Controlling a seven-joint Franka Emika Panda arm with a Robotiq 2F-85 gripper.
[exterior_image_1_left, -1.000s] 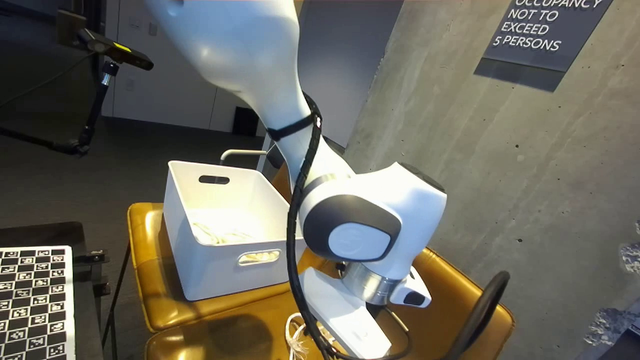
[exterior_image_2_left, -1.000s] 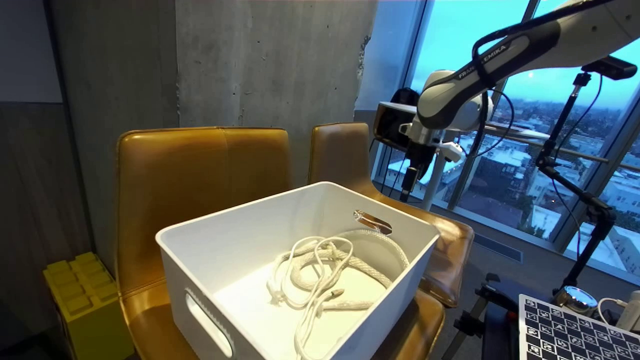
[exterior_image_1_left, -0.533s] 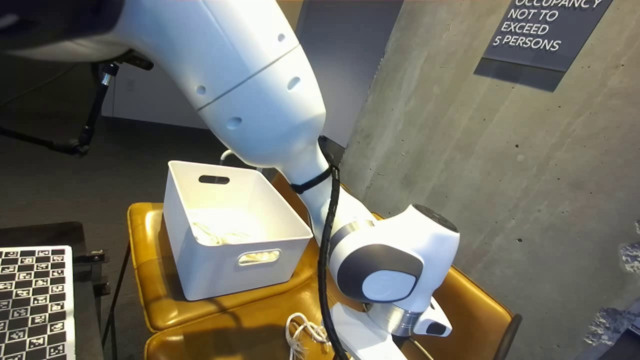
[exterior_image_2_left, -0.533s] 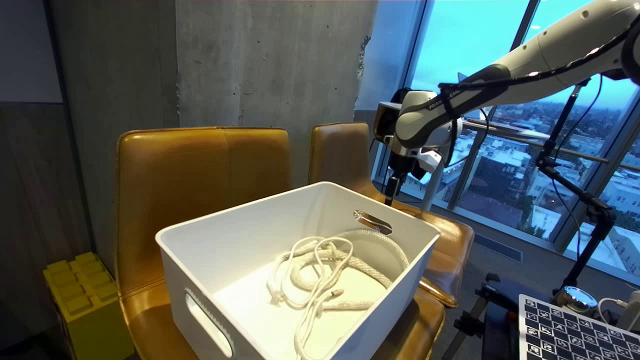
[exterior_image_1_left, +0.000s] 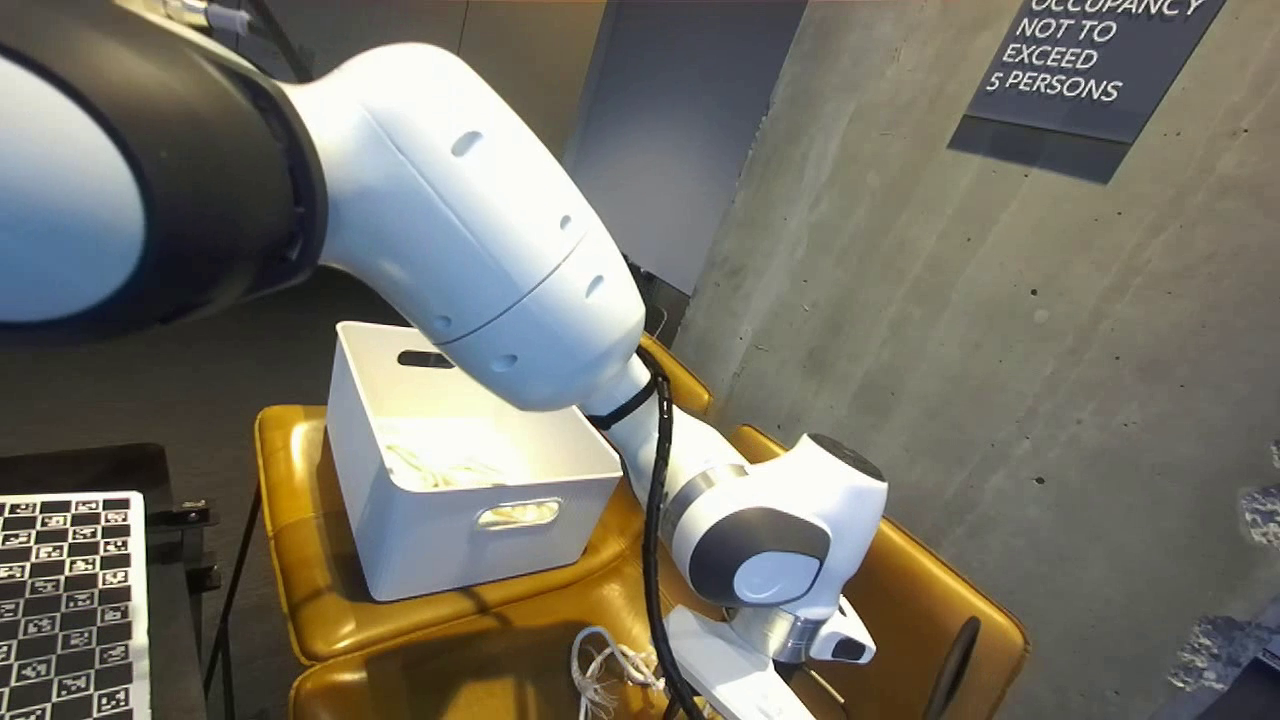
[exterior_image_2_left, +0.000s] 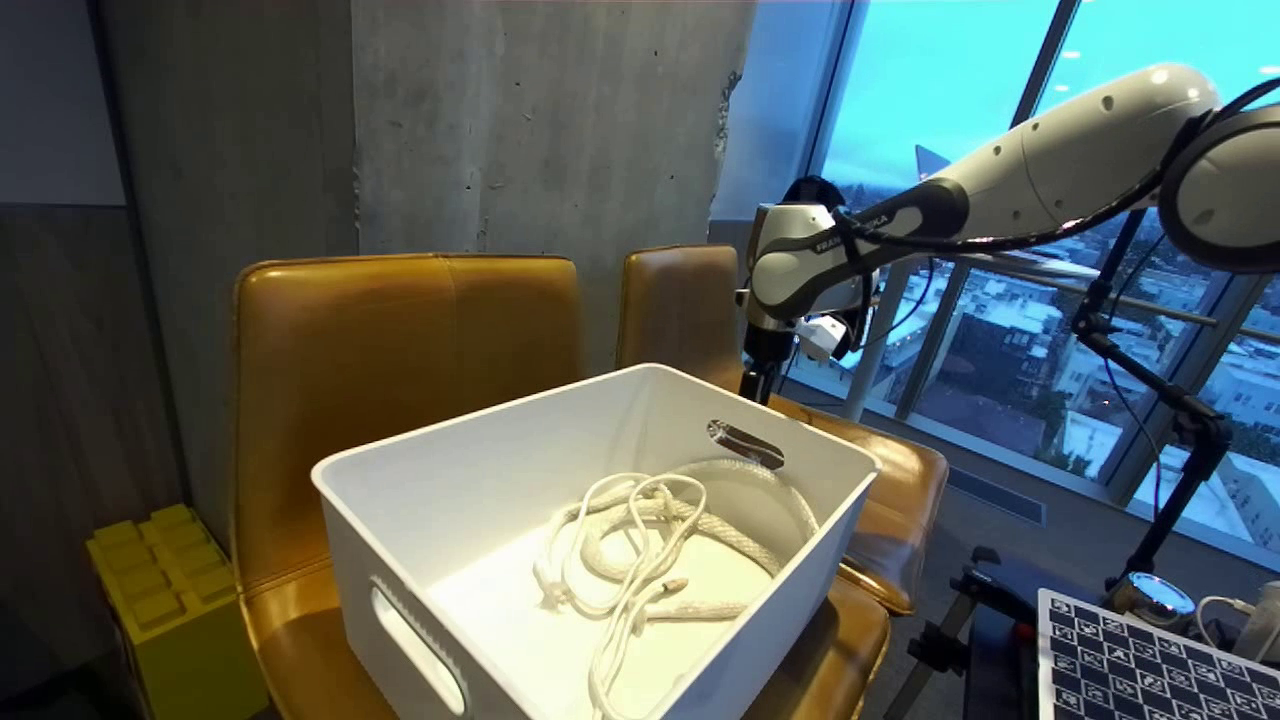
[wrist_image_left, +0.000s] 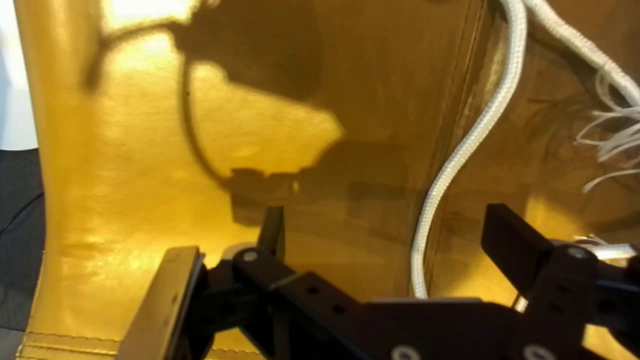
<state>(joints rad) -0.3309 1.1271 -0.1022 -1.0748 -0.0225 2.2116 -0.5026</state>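
White rope (wrist_image_left: 451, 167): lay along a tan chair seat (wrist_image_left: 165, 215), curving down the wrist view and crossing the gap between the fingertips (wrist_image_left: 274, 232), closer to the one at the right of that picture. Showed a second strand at the upper right of the same view, beside a frayed end (wrist_image_left: 622, 137) with loose fibres. Saw the jaws of the gripper (wrist_image_left: 382, 225) set wide apart above the seat, with the rope showing in the space between; could not tell the height over it. In an exterior view, found loose loops of rope just beside the black cable (exterior_image_1_left: 651, 560) of the arm (exterior_image_1_left: 520, 250), partly hidden by it. On the neighbouring chair (exterior_image_2_left: 410, 370), noted an open-topped white box (exterior_image_2_left: 500, 450) with pale cords (exterior_image_2_left: 735, 540) coiled inside, near the arm. Also noticed a yellow block (exterior_image_2_left: 195, 650) beside that chair, a patterned board (exterior_image_1_left: 75, 600) on a dark desk (exterior_image_1_left: 95, 465), a black stand (exterior_image_2_left: 1145, 375) in front of tall windows (exterior_image_2_left: 930, 80), and, on the concrete wall (exterior_image_1_left: 880, 330), a sign (exterior_image_1_left: 1070, 75) with the words NOT TO EXCEED 5 PERSONS.
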